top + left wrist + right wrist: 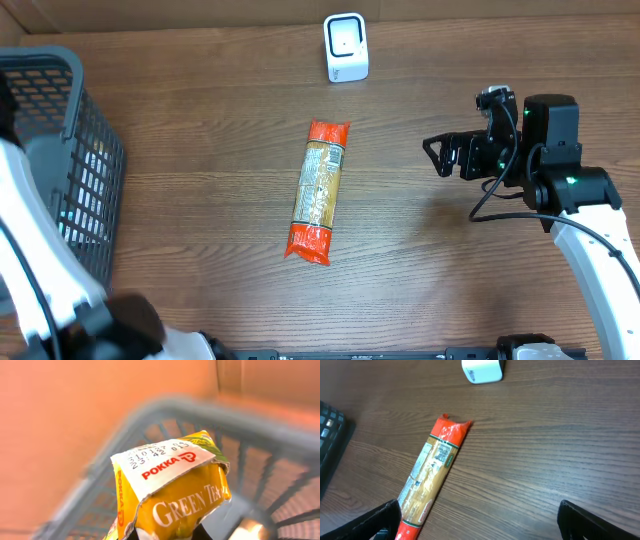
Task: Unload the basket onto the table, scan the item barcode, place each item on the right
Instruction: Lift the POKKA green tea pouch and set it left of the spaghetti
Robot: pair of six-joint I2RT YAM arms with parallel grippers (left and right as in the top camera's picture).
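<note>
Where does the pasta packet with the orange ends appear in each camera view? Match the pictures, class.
Overhead: the pasta packet lies mid-table, slightly tilted.
Left wrist: not in it; a Pokka green tea carton fills the view, with the grey basket behind.
Right wrist: the packet runs from the lower left up towards the middle.
Shared landmark: the white scanner beyond the packet's top end, also at the right wrist view's top edge.

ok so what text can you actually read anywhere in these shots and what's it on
"POKKA": red, on the white top flap of the tea carton.
"GREEN TEA": white, on the carton's yellow face.
"23:42": seemingly, in the stamped code on the flap; the other digits are blurred.
Pasta packet label: too small to read.
Scanner marking: too blurred to read.
</note>
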